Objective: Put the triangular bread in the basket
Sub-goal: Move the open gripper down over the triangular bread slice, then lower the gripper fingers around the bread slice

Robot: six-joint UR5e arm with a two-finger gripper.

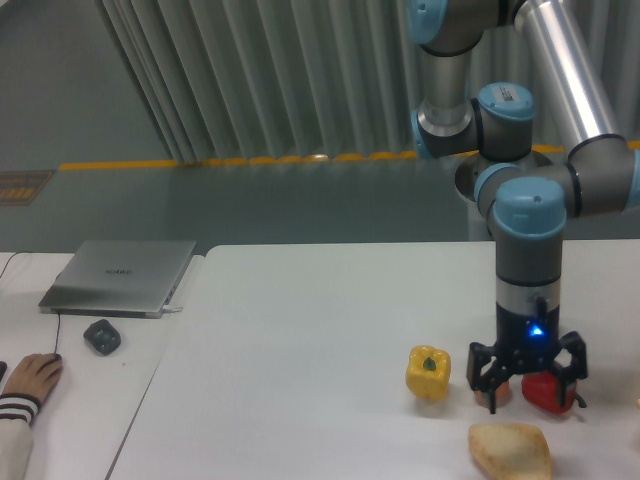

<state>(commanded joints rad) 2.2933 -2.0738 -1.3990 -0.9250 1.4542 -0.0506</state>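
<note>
The triangular bread (510, 450) lies flat at the table's front edge, a golden-tan wedge cut off slightly by the frame's bottom. My gripper (528, 392) hangs open just above and behind it, fingers pointing down and spread wide. Nothing is held between them. The basket is out of view.
A yellow bell pepper (428, 372) stands left of the gripper. A red pepper (550, 393) and a small brown egg (490, 393) sit partly hidden behind the fingers. On the left are a laptop (120, 275), a mouse (102, 336) and a person's hand (25, 385).
</note>
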